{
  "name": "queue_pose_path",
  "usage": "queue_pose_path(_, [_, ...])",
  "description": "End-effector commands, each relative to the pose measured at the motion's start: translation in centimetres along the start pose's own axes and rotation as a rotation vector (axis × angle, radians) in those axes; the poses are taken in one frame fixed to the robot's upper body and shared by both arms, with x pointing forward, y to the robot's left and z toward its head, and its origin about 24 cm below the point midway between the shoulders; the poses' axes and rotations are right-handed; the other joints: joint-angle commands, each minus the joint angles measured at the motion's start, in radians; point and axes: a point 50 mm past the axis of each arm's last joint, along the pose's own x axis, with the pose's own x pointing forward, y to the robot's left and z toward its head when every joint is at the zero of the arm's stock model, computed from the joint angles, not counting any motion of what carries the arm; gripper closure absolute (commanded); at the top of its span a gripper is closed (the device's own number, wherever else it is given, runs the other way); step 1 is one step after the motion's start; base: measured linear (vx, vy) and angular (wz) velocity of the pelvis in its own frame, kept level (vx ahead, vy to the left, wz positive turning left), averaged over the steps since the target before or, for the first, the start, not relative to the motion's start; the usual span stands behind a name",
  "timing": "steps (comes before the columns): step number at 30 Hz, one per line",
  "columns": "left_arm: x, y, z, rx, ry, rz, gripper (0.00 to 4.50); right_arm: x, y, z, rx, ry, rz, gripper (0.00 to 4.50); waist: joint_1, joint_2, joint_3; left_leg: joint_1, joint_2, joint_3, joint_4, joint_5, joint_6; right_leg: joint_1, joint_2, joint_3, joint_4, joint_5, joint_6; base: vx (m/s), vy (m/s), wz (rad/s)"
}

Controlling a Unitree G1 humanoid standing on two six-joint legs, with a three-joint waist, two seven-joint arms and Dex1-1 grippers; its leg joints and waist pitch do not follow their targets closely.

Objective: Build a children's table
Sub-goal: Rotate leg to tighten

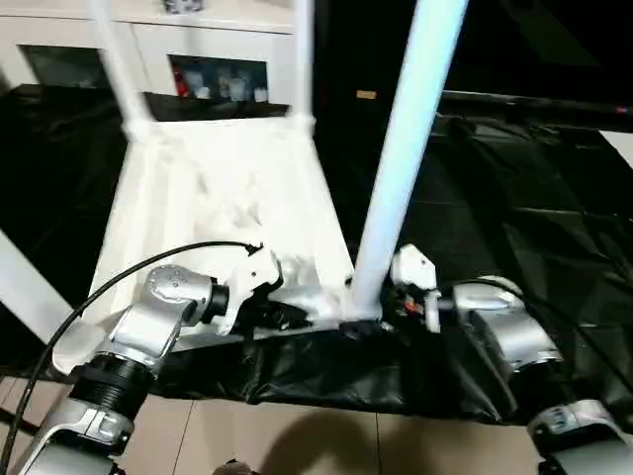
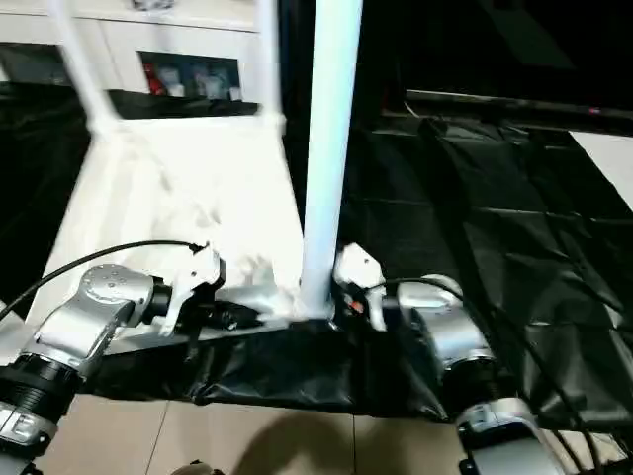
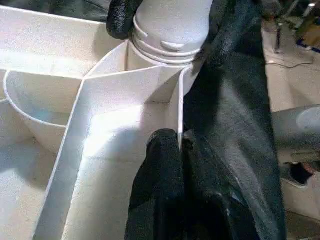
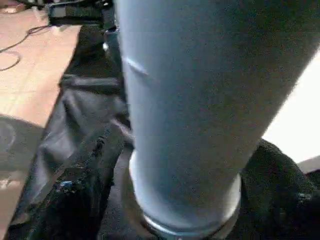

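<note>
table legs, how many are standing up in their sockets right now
4: near leg at the right gripper, two at the far corners, one at the near left corner.

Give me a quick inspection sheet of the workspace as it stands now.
Surface: work table under crumpled black cover.
Job's things: white tabletop lies underside up, ribs showing; near leg stands upright in the near right corner socket, another at the near left corner; two far legs stand at the far corners.
Clutter: nothing seen.
Grippers: left gripper shut, fingers pinching the tabletop's edge wall beside the socket; right gripper at the near leg's base, a finger curving round it; grip cannot be told.
Cables: black cable arcs over the left forearm; cables lie on the floor.
Surroundings: white cabinet behind the table; tiled floor in front.
</note>
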Motion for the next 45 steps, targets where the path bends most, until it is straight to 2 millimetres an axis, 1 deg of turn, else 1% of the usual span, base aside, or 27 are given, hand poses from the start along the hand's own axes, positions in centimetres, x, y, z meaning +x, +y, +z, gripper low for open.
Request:
queue_pose_path(1, [0.2,0.2,1.5,0.054,-0.043,-0.035,4.50,0.9,0.5,0.1,-0.009,-0.002,0.076,1.25,0.000,-0.004,-0.058,0.007,0.025,-0.002,-0.062,-0.245,0.044,0.052,-0.047,0.042,-0.071,-0.236,-0.209,0.000,0.000,0.00])
queue_pose_path(4, [0.0,0.2,1.4,0.056,-0.038,-0.034,4.50,1.1,0.5,0.2,-0.007,-0.021,0.081,1.46,0.000,-0.005,-0.059,0.006,0.025,-0.002,-0.061,-0.226,0.046,0.053,-0.048,0.042,-0.068,-0.204,-0.218,0.000,0.000,0.00])
queue_pose_path(6, [-0.2,0.3,1.3,0.053,-0.038,-0.031,4.50,1.3,0.6,0.3,0.000,-0.041,0.096,1.75,0.002,-0.003,-0.060,0.005,0.025,-0.001,-0.060,-0.220,0.050,0.054,-0.047,0.041,-0.066,-0.186,-0.224,0.000,0.000,0.00])
queue_pose_path(8, [-0.2,0.3,1.3,0.052,-0.039,-0.029,4.50,1.3,0.6,0.2,0.003,-0.045,0.097,1.79,0.002,-0.004,-0.059,0.005,0.025,-0.001,-0.061,-0.224,0.049,0.053,-0.046,0.040,-0.066,-0.188,-0.224,0.000,0.000,0.00])
queue_pose_path(11, [-0.2,0.4,1.2,0.055,-0.041,-0.010,4.50,1.5,0.6,0.1,0.010,-0.055,0.090,1.88,0.003,-0.001,-0.058,0.006,0.025,-0.002,-0.062,-0.238,0.042,0.053,-0.048,0.040,-0.069,-0.207,-0.222,0.000,0.000,0.00])
queue_pose_path(12, [-0.2,0.5,1.2,0.058,-0.044,0.005,4.50,1.6,0.7,0.0,0.010,-0.059,0.078,1.88,0.003,0.003,-0.058,0.007,0.026,-0.003,-0.063,-0.246,0.038,0.053,-0.048,0.041,-0.069,-0.213,-0.220,0.000,0.000,0.00])
queue_pose_path(13, [-0.1,0.5,1.3,0.057,-0.050,0.017,4.50,1.6,0.8,-0.1,0.014,-0.064,0.069,1.88,0.003,0.001,-0.058,0.006,0.026,-0.003,-0.063,-0.246,0.037,0.054,-0.048,0.041,-0.069,-0.213,-0.220,0.000,0.000,0.00])
queue_pose_path(15, [0.2,0.8,1.5,0.050,-0.068,0.063,4.50,1.8,1.0,-0.4,0.025,-0.078,0.033,1.89,0.004,0.005,-0.058,0.007,0.026,-0.003,-0.064,-0.253,0.032,0.054,-0.048,0.041,-0.070,-0.209,-0.219,0.000,0.000,0.00])
queue_pose_path(17, [0.4,1.1,1.6,0.047,-0.073,0.118,4.50,2.1,1.0,-0.6,0.029,-0.084,-0.014,1.89,0.003,0.003,-0.055,0.008,0.025,-0.004,-0.066,-0.271,0.027,0.052,-0.048,0.041,-0.074,-0.236,-0.213,0.000,0.000,0.00])
queue_pose_path(18, [0.8,1.5,1.9,0.039,-0.089,0.189,4.50,2.6,0.8,-1.0,0.064,-0.080,-0.101,1.89,0.001,0.000,-0.052,0.010,0.025,-0.005,-0.069,-0.295,0.021,0.051,-0.049,0.041,-0.080,-0.284,-0.200,0.000,0.000,0.00])
queue_pose_path(19, [0.8,1.5,1.9,0.039,-0.089,0.189,4.50,2.6,0.8,-1.0,0.064,-0.080,-0.101,1.89,-0.001,0.001,-0.051,0.012,0.025,-0.006,-0.070,-0.307,0.016,0.049,-0.049,0.042,-0.082,-0.306,-0.193,0.000,0.000,0.00])
queue_pose_path(20, [1.4,2.0,2.3,0.025,-0.116,0.274,4.50,3.4,0.5,-1.4,0.115,-0.068,-0.219,1.89,-0.003,0.002,-0.049,0.014,0.021,-0.009,-0.071,-0.328,0.005,0.050,-0.051,0.041,-0.089,-0.369,-0.174,0.000,0.000,0.00])
queue_pose_path(22, [2.1,2.1,2.6,0.007,-0.133,0.329,4.50,4.3,0.3,-1.6,0.157,-0.059,-0.313,1.89,-0.010,-0.001,-0.048,0.017,0.020,-0.012,-0.075,-0.350,-0.013,0.047,-0.051,0.040,-0.097,-0.440,-0.139,0.000,0.000,0.00])
queue_pose_path(24, [2.9,2.1,2.9,-0.020,-0.154,0.368,4.50,5.3,0.1,-1.4,0.189,-0.064,-0.401,1.89,-0.017,-0.005,-0.048,0.014,0.019,-0.014,-0.075,-0.348,-0.016,0.046,-0.053,0.040,-0.100,-0.476,-0.117,0.000,0.000,0.00])
queue_pose_path(25, [3.8,2.2,3.1,-0.040,-0.167,0.407,4.50,6.5,-0.1,-0.9,0.237,-0.072,-0.480,1.90,-0.023,-0.002,-0.046,0.014,0.018,-0.016,-0.076,-0.355,-0.014,0.043,-0.053,0.039,-0.103,-0.504,-0.107,0.000,0.000,0.00])
queue_pose_path(26, [3.8,2.2,3.1,-0.040,-0.167,0.407,4.50,6.5,-0.1,-0.9,0.237,-0.072,-0.480,1.90,-0.027,-0.003,-0.047,0.013,0.017,-0.016,-0.075,-0.354,-0.013,0.042,-0.053,0.039,-0.106,-0.512,-0.101,0.000,0.000,0.00])
queue_pose_path(27, [4.7,2.1,3.3,-0.045,-0.170,0.433,4.50,7.8,-0.4,-0.2,0.278,-0.077,-0.540,1.90,-0.029,-0.002,-0.048,0.011,0.016,-0.017,-0.075,-0.350,-0.013,0.043,-0.052,0.039,-0.106,-0.523,-0.092,0.000,0.000,0.00])
queue_pose_path(29, [5.2,2.0,3.4,-0.036,-0.167,0.442,4.50,8.5,-0.5,0.3,0.283,-0.089,-0.552,1.90,-0.031,-0.002,-0.051,0.011,0.015,-0.016,-0.074,-0.343,-0.008,0.042,-0.052,0.039,-0.107,-0.517,-0.084,0.000,0.000,0.00])
queue_pose_path(32, [6.0,1.7,4.0,-0.021,-0.175,0.431,4.50,9.9,-0.5,1.9,0.265,-0.124,-0.564,1.90,-0.031,0.003,-0.054,0.009,0.016,-0.013,-0.074,-0.319,0.001,0.041,-0.051,0.042,-0.103,-0.449,-0.095,0.000,0.000,0.00])
queue_pose_path(33, [6.1,1.5,4.2,0.002,-0.170,0.399,4.50,10.2,-0.3,2.5,0.226,-0.130,-0.551,1.34,-0.032,0.006,-0.055,0.008,0.016,-0.012,-0.074,-0.306,0.001,0.042,-0.048,0.043,-0.098,-0.409,-0.104,0.000,0.000,0.00])
queue_pose_path(37, [5.7,1.3,4.0,0.033,-0.156,0.346,4.50,9.2,-0.3,2.3,0.224,-0.143,-0.518,1.10,-0.031,0.007,-0.056,0.006,0.016,-0.009,-0.074,-0.290,0.010,0.048,-0.046,0.043,-0.092,-0.328,-0.129,0.000,0.000,0.00])
queue_pose_path(39, [5.2,1.3,3.8,0.037,-0.149,0.326,4.50,8.3,-0.4,1.9,0.198,-0.119,-0.513,0.74,-0.029,0.007,-0.057,0.006,0.017,-0.008,-0.074,-0.279,0.013,0.049,-0.046,0.044,-0.090,-0.305,-0.138,0.000,0.000,0.00])
queue_pose_path(40, [5.2,1.3,3.8,0.037,-0.149,0.326,4.50,8.3,-0.4,1.9,0.198,-0.119,-0.513,0.74,-0.030,0.007,-0.057,0.006,0.017,-0.008,-0.074,-0.281,0.014,0.050,-0.045,0.043,-0.089,-0.303,-0.140,0.000,0.000,0.00])
queue_pose_path(42, [4.5,1.0,3.3,0.047,-0.136,0.259,4.50,6.7,-0.6,1.1,0.161,-0.095,-0.475,0.69,-0.027,0.008,-0.056,0.005,0.017,-0.008,-0.074,-0.287,0.017,0.052,-0.047,0.043,-0.090,-0.308,-0.144,0.000,0.000,0.00])
queue_pose_path(43, [4.2,0.9,3.2,0.050,-0.132,0.239,4.50,6.2,-0.6,0.9,0.146,-0.086,-0.457,0.69,-0.027,0.011,-0.056,0.005,0.017,-0.008,-0.074,-0.290,0.018,0.051,-0.047,0.043,-0.090,-0.306,-0.146,0.000,0.000,0.00])
queue_pose_path(44, [4.0,0.8,3.1,0.053,-0.129,0.225,4.50,5.9,-0.6,0.8,0.136,-0.081,-0.442,0.69,-0.028,0.010,-0.055,0.006,0.018,-0.006,-0.073,-0.295,0.019,0.050,-0.047,0.044,-0.091,-0.303,-0.150,0.000,0.000,0.00])
queue_pose_path(45, [3.6,0.5,2.9,0.047,-0.121,0.168,4.50,4.9,-0.6,0.5,0.112,-0.069,-0.387,0.69,-0.026,0.013,-0.056,0.008,0.018,-0.007,-0.073,-0.295,0.021,0.051,-0.047,0.043,-0.090,-0.296,-0.157,0.000,0.000,0.00])
